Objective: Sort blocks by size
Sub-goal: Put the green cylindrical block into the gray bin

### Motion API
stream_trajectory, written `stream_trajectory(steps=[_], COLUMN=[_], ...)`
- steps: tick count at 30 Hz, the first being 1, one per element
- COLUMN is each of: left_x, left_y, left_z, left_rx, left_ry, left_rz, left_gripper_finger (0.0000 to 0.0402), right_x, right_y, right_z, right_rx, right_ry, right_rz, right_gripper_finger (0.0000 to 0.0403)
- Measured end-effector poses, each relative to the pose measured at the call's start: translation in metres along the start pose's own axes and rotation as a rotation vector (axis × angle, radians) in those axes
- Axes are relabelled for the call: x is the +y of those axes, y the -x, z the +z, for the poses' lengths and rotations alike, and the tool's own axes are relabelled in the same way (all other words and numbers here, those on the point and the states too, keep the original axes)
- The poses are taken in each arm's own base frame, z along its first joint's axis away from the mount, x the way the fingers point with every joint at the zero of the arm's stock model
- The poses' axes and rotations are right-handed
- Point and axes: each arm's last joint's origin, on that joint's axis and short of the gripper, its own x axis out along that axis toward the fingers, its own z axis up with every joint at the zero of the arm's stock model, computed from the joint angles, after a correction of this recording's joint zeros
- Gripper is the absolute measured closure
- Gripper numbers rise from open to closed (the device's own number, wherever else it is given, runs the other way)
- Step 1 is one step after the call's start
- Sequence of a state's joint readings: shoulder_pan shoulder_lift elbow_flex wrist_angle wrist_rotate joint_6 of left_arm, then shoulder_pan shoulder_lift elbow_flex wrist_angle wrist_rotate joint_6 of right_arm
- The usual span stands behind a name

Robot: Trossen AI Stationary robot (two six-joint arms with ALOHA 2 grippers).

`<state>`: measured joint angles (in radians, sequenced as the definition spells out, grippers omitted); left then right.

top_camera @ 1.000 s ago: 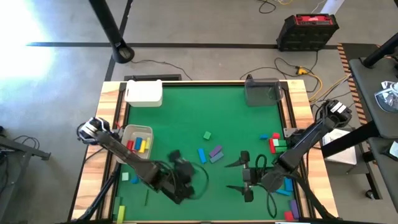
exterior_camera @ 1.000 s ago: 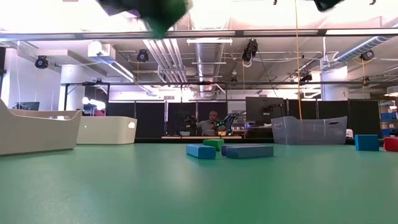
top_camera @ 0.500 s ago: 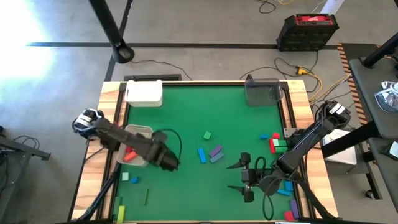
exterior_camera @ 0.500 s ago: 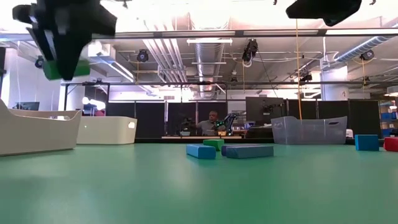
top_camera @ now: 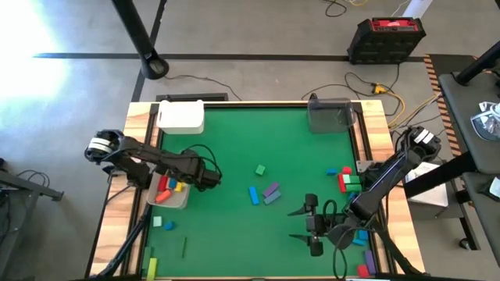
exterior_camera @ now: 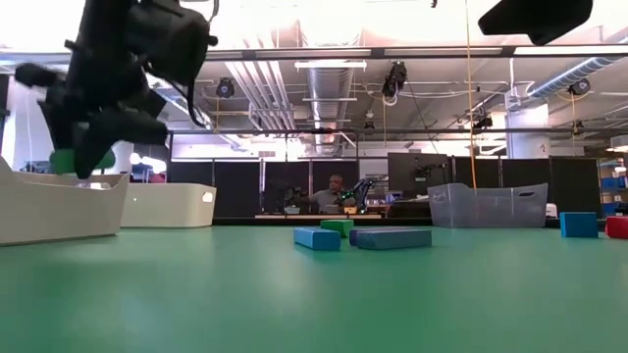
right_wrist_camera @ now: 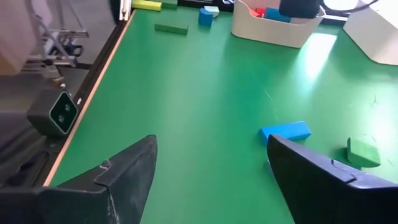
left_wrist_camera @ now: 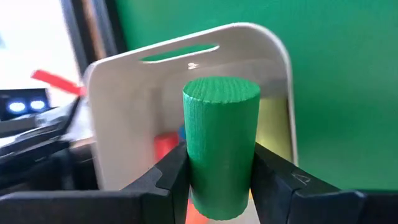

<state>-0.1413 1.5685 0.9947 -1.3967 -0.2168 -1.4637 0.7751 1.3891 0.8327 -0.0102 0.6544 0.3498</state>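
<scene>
A green cylinder block [left_wrist_camera: 221, 124] sits between the fingers of my left gripper [top_camera: 206, 178], which is shut on it at the right end of a white tray [top_camera: 178, 200], just above its rim [exterior_camera: 59, 181]. The tray holds red, yellow and blue blocks [top_camera: 169, 186]. More blocks lie flat mid-table: a green cube [top_camera: 259, 169], a blue bar [top_camera: 253, 194] and purple bars [top_camera: 271, 190]. My right gripper [top_camera: 301, 224] stands open near the table's near edge, with nothing between its fingers [right_wrist_camera: 124, 174]. My left gripper pinches the green cylinder's curved side [left_wrist_camera: 214, 180] between its two fingers, which lie along its length. The cylinder's flat free end [left_wrist_camera: 221, 89] sticks out past the fingertips. The block is lifted clear of the table, above the white tray [left_wrist_camera: 186, 56].
A second white tray [top_camera: 181, 117] and a clear grey bin [top_camera: 330, 115] stand at the far edge. Red, green and blue blocks [top_camera: 345, 179] lie at the right edge; teal and green ones [top_camera: 162, 224] by the left near corner. The table's wooden frame [top_camera: 137, 156] borders the green mat.
My left gripper has carried the green cylinder from the table's near edge toward the far left, ending at the white tray's right end. It has stayed shut on the block throughout.
</scene>
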Motion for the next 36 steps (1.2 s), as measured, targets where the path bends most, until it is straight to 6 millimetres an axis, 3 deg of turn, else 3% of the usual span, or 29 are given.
stream_trajectory(steps=[17, 21, 28, 36], left_x=[0.001, 0.002, 0.0, -0.002], left_y=[-0.053, -0.059, -0.052, -0.007], left_z=[0.001, 0.0, 0.001, 0.008], left_rx=[-0.062, -0.06, -0.065, -0.092], left_ry=[0.081, 0.104, 0.07, -0.002], left_rz=[-0.013, 0.0, -0.007, -0.004], left_gripper_finger=[0.029, 0.0247, 0.0185, 0.0176], right_x=[0.0, 0.0, 0.001, -0.003], right_y=[0.0, 0.0, 0.001, 0.011], right_z=[0.0, 0.0, -0.001, 0.003], right_rx=[0.001, 0.002, 0.006, 0.004], right_ry=[-0.008, -0.005, -0.001, 0.004], right_rz=[-0.001, 0.001, 0.002, 0.011], right_gripper_finger=[0.0114, 0.0106, 0.0094, 0.0085])
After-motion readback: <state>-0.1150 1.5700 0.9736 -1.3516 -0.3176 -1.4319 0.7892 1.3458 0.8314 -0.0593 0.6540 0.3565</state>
